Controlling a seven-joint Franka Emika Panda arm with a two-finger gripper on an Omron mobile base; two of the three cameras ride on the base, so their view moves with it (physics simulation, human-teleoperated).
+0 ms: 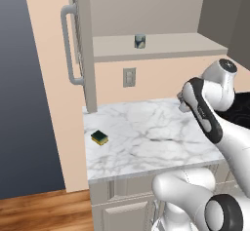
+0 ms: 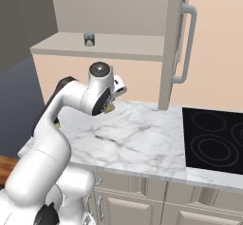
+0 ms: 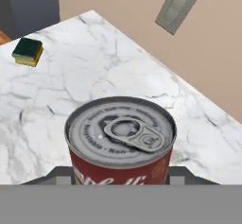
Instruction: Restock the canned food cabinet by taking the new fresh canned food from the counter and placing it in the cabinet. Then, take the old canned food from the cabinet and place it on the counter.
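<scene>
Right at the tool [image 3: 121, 183], the old canned food [image 3: 120, 140] sat upright with its red wall between the two dark tips, its grey lid and pull-tab facing the hand camera; the tips pressed its sides, so the tool was clamped on it and carried it above the worktop [image 3: 56, 90]. From the right base view the tool [image 2: 110, 106] hung under the bent wrist, over the marble slab [image 2: 137, 138], with a sliver of the can showing below the hand. From the left base view the tool's tips were hidden behind the forearm, over the far right part of the worktop [image 1: 141, 137]. Well above the tool, the new fresh canned food [image 1: 140, 41] stood upright on the flat shelf of the cabinet [image 1: 161, 47], apart from the shelf's edges; it also showed as a small grey can [image 2: 88, 39] in the right base view. Beyond the tool on the worktop, well off toward the far corner, lay a green and yellow sponge [image 3: 28, 51]. A grey wall outlet [image 3: 177, 7] sat on the beige wall behind the worktop. Beside the shelf stood the open cabinet door with its long bar handle [image 1: 68, 45]. A black cooktop [image 2: 213, 141] lay set into the worktop, well away from the tool.
</scene>
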